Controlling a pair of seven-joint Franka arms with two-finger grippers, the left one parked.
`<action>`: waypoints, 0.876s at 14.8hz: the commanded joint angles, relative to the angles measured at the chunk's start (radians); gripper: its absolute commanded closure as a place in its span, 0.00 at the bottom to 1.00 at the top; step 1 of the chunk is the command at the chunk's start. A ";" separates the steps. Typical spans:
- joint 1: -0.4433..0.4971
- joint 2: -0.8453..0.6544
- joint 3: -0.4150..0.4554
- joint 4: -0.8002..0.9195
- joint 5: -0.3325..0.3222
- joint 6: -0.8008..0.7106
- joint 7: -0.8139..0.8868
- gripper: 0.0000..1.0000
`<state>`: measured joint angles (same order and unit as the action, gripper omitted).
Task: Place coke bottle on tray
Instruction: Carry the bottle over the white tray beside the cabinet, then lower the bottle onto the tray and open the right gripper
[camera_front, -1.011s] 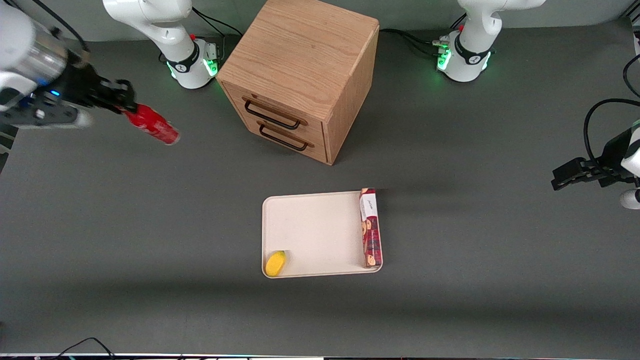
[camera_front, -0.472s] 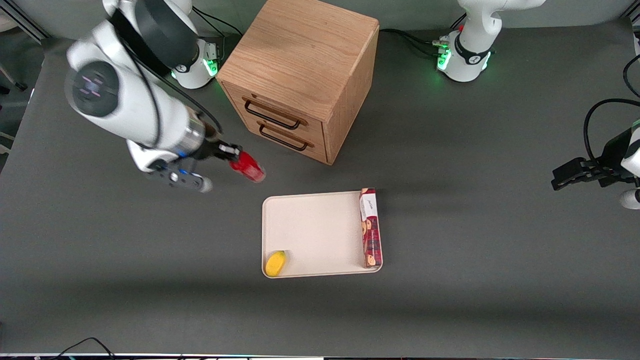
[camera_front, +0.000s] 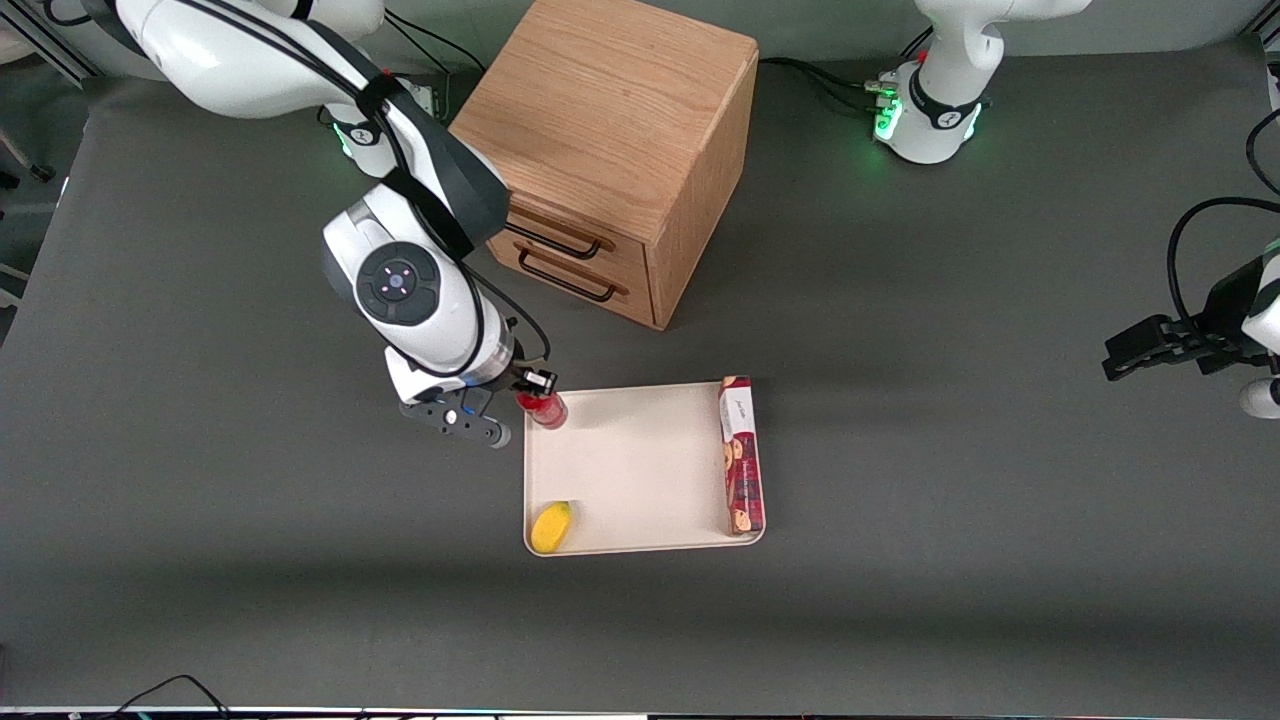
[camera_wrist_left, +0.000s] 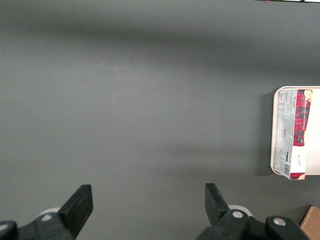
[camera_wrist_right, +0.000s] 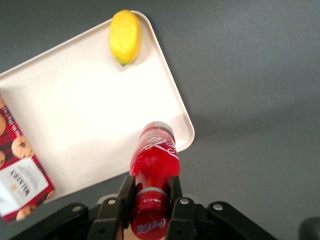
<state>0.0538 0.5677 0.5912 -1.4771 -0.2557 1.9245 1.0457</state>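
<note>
My right gripper (camera_front: 532, 392) is shut on the red coke bottle (camera_front: 543, 409) and holds it in the air over the corner of the cream tray (camera_front: 640, 465) nearest the cabinet and the working arm. In the right wrist view the two black fingers (camera_wrist_right: 126, 193) clamp the bottle (camera_wrist_right: 154, 162) by its upper part, and its body points down over the tray's corner (camera_wrist_right: 182, 135). The tray's middle is bare.
A yellow lemon (camera_front: 551, 526) lies in the tray's corner nearest the front camera. A long red biscuit box (camera_front: 741, 455) lies along the tray's edge toward the parked arm. A wooden drawer cabinet (camera_front: 606, 150) stands farther from the front camera than the tray.
My right arm has swung from the working arm's end of the table toward the tray, carrying the coke bottle, which has turned from slanted to nearly upright over the tray's corner.
</note>
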 joint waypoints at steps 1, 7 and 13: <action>0.012 0.055 0.016 0.023 -0.083 0.040 0.086 1.00; 0.015 0.106 0.016 0.020 -0.140 0.085 0.131 0.48; -0.002 -0.024 0.052 0.073 -0.139 -0.072 0.074 0.00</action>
<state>0.0622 0.6392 0.6278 -1.4276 -0.3762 1.9550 1.1361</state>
